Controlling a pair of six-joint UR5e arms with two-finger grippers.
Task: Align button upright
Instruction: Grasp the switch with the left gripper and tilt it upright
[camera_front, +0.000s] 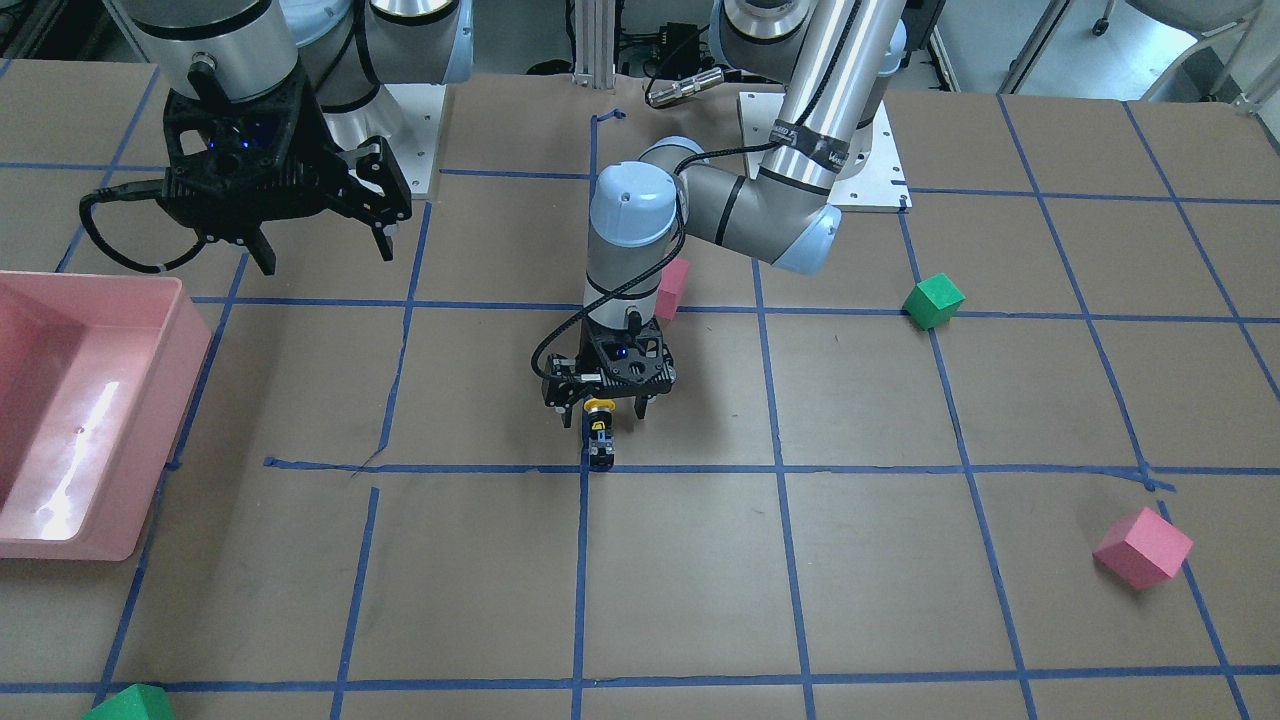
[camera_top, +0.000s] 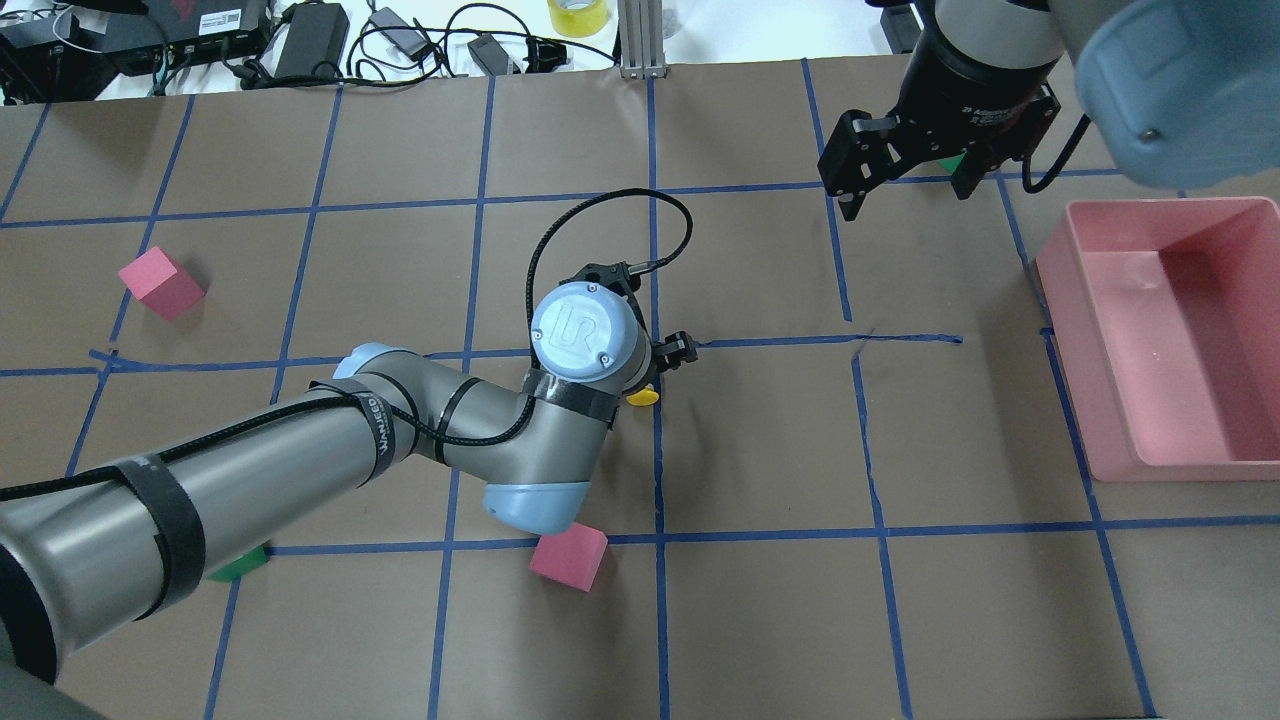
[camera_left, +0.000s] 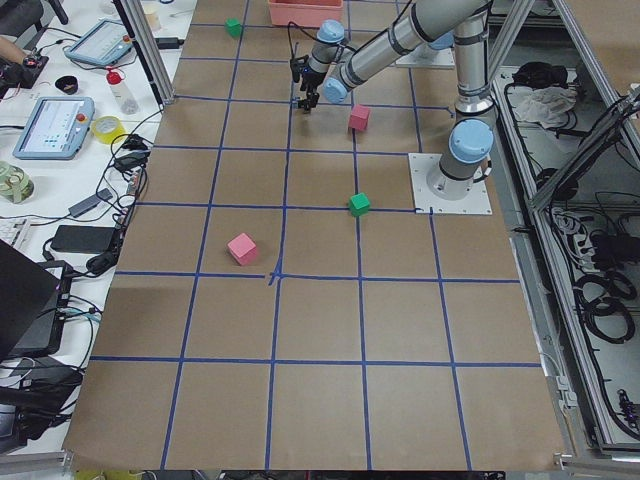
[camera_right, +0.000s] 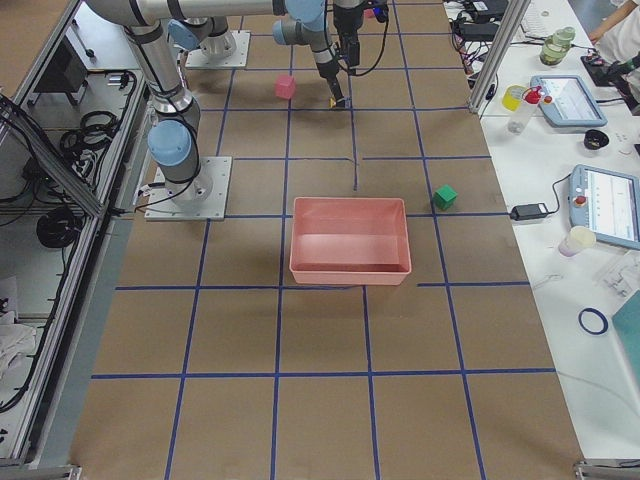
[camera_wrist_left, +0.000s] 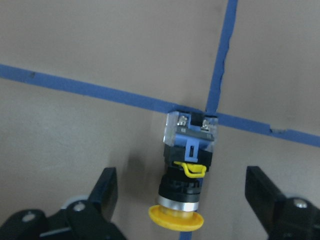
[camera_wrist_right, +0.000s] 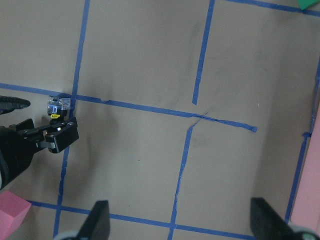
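Observation:
The button (camera_front: 599, 432) lies on its side on the brown paper at a crossing of blue tape lines. Its yellow cap (camera_top: 642, 397) points toward the robot and its grey base block sits on the crossing. In the left wrist view the button (camera_wrist_left: 189, 165) lies between the two fingers, which stand wide apart and do not touch it. My left gripper (camera_front: 603, 412) is open, low over the button. My right gripper (camera_front: 325, 255) is open and empty, held high near the pink bin; the button (camera_wrist_right: 56, 111) shows far left in its wrist view.
A pink bin (camera_front: 190, 330) stands on the robot's right side. A pink cube (camera_front: 674, 287) sits just behind the left wrist. A green cube (camera_front: 933, 300) and another pink cube (camera_front: 1143, 547) lie on the robot's left; a green cube (camera_front: 130, 705) is at the far edge.

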